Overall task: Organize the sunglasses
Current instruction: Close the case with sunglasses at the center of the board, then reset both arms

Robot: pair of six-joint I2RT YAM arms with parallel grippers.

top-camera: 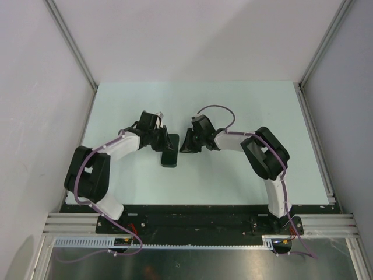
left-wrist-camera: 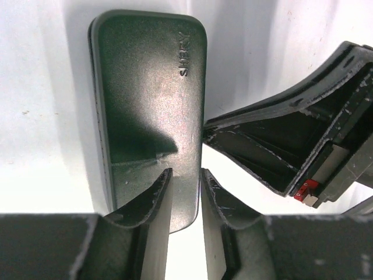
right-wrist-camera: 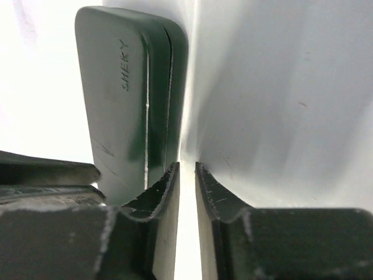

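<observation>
Currently the sunglasses appear in no view. The only object on the table (top-camera: 245, 116) is the black case (top-camera: 169, 154), so they are judged to be stowed inside it.

1. Left gripper (left-wrist-camera: 186, 172): positioned over the middle of the case, fingertips above the lid. The jaws are nearly closed, with a narrow slit between them, and hold nothing. Whether the tips touch the lid cannot be told.

2. Case: lies flat at mid-table between the two grippers. In the right wrist view the seam (right-wrist-camera: 169, 87) along its long side is drawn tight, with no gap between the halves. The case is judged shut.

3. Right gripper (right-wrist-camera: 186, 166): positioned just beside the right long edge of the case, at seam level. The jaws are nearly closed and hold nothing. The left finger is at the case wall; contact cannot be confirmed.

Step in hand: the closing stage, judged complete or nearly so.

Next move: confirm that the halves are latched, then retract each arm. Lift clear before moving sideways, so that neither finger drags or tips the case.
</observation>
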